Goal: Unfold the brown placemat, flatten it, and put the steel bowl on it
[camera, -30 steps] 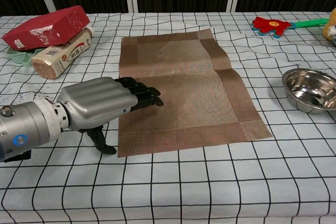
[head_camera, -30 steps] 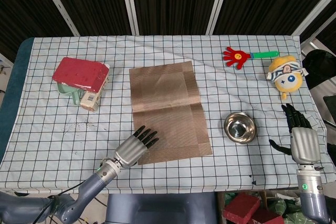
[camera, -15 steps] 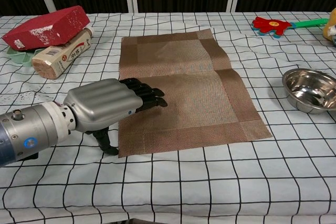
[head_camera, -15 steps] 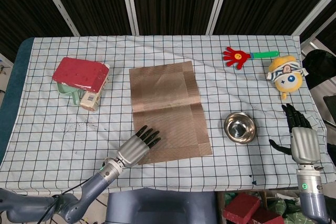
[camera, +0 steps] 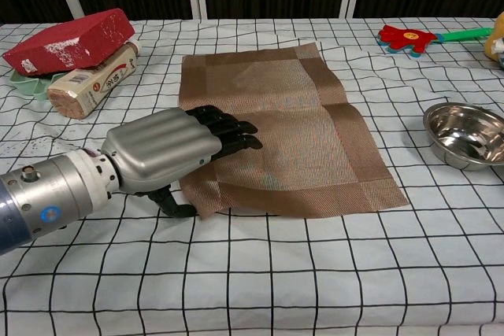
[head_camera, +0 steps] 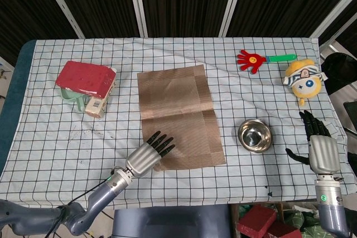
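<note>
The brown placemat [head_camera: 178, 110] lies unfolded at the table's middle, with a crease across its width. My left hand [head_camera: 149, 155] rests palm down on its near left corner, fingers stretched out flat over the weave. In the chest view this left hand [camera: 169, 153] covers that corner of the placemat [camera: 299, 123], the thumb sits by the mat's edge, and the edge there is slightly raised. The steel bowl [head_camera: 255, 135] stands empty on the cloth right of the mat, also seen as the bowl [camera: 466, 135]. My right hand [head_camera: 321, 149] lies open right of the bowl, holding nothing.
A red box [head_camera: 85, 77] on a packet and a green dish sits at the left. A red hand clapper [head_camera: 254, 59] and a yellow plush toy [head_camera: 303, 79] lie at the far right. A checked cloth [head_camera: 56, 143] covers the table.
My left hand has slid right and forward onto the mat's near left corner, and that corner has shifted inward and lifted a little. The right hand and bowl have not moved.
</note>
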Robot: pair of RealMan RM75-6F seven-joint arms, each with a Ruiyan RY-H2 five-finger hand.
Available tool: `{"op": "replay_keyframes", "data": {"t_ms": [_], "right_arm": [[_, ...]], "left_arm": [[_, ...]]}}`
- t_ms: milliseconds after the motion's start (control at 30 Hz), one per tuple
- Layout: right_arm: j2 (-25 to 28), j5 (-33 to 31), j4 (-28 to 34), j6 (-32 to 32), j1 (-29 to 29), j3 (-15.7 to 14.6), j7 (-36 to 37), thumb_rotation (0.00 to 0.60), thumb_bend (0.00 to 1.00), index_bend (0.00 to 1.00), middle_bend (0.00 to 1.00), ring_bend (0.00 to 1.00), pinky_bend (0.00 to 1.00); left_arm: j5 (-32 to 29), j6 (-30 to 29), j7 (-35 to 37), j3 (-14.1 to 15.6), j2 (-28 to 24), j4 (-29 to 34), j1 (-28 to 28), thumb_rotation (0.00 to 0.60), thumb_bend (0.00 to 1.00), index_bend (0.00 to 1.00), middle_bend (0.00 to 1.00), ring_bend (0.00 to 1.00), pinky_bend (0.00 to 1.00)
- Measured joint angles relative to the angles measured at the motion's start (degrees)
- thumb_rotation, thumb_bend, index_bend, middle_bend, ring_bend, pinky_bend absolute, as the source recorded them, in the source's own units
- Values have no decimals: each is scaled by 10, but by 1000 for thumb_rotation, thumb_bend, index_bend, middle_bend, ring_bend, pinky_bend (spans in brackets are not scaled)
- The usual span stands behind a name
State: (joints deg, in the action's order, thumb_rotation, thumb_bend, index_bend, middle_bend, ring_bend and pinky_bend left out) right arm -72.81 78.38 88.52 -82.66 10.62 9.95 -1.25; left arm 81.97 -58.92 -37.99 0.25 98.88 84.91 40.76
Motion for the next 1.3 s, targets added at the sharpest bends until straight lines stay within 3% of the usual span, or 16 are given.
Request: {"op": "replay_keyframes", "data": {"t_ms": [433, 800, 1000, 1300], "right_arm": [[1, -4, 3, 3, 0, 2, 0, 600, 87, 83, 54, 111, 208], [2, -7, 4, 4, -1, 4, 2, 600, 89, 86, 54, 111, 208], [3, -10, 5, 5, -1, 5, 2, 600, 92, 86, 54, 111, 208], [3, -13, 6, 6, -1, 6, 0, 600, 96, 88, 54, 111, 208]], "left_arm": [[27, -15, 28, 0, -7, -1, -5, 600, 224, 135, 42, 0, 59], [32, -17, 45, -4, -3, -17, -7, 600, 328, 144, 50, 0, 60], [35, -19, 53, -7, 3, -24, -8, 600, 200, 147, 53, 0, 60], [46, -31, 74, -12, 12, -32, -10, 600, 155, 189, 68, 0, 60]]}}
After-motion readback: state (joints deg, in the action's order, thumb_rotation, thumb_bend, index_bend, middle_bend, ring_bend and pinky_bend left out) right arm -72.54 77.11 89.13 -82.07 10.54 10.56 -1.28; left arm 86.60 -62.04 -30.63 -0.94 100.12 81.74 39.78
